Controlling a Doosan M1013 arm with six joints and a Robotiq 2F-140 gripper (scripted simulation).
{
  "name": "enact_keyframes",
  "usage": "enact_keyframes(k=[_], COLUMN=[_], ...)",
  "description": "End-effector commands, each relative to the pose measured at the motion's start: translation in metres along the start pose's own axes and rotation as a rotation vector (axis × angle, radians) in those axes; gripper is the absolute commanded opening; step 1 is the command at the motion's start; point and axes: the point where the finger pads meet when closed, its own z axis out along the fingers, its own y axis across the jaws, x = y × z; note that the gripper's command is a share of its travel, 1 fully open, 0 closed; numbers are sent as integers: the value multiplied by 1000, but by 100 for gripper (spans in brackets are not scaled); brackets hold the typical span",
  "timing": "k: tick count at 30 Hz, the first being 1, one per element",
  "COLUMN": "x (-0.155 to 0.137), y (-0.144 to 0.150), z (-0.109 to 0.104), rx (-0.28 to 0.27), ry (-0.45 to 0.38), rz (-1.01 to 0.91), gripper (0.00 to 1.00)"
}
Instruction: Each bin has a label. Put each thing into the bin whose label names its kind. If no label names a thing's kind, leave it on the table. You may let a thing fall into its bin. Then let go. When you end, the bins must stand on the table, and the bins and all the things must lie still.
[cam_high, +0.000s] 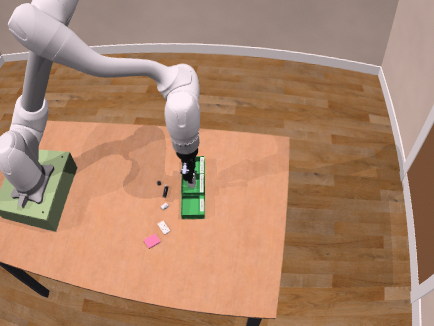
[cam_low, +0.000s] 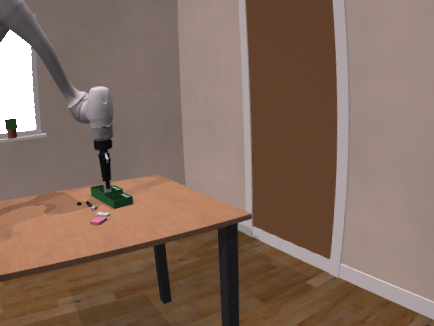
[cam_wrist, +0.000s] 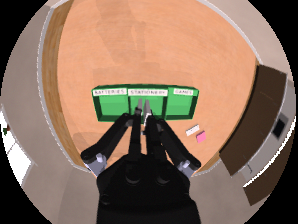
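Three joined green bins are labelled BATTERIES (cam_wrist: 113, 106), STATIONERY (cam_wrist: 157, 104) and GAMES (cam_high: 192, 207) (cam_wrist: 179, 106). My gripper (cam_high: 191, 184) (cam_low: 107, 189) (cam_wrist: 142, 104) is shut, pointing down with its grey tips low over the STATIONERY bin. No thing can be made out between the tips. A small black thing (cam_high: 159, 183) (cam_low: 79, 203), a dark oblong thing (cam_high: 165, 191) (cam_low: 89, 204), a small white thing (cam_high: 164, 206) (cam_low: 94, 207), a white dotted tile (cam_high: 163, 227) (cam_wrist: 192, 130) and a pink block (cam_high: 152, 241) (cam_low: 98, 220) (cam_wrist: 201, 136) lie on the table.
The wooden table (cam_high: 240, 240) (cam_low: 175, 215) carries the green robot base (cam_high: 62, 185) at its left in the top view. The loose things lie on the robot's side of the bins. The bin walls stand close around the fingertips.
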Motion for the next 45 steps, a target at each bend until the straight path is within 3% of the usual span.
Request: enact_keyframes(k=[1, 10, 36, 45], x=[0, 0, 0, 0], y=[0, 0, 0, 0], z=[0, 0, -29, -60], rx=[0, 0, 0, 0], ry=[0, 0, 0, 0], rz=[0, 0, 0, 0], gripper=[5, 5, 5, 5])
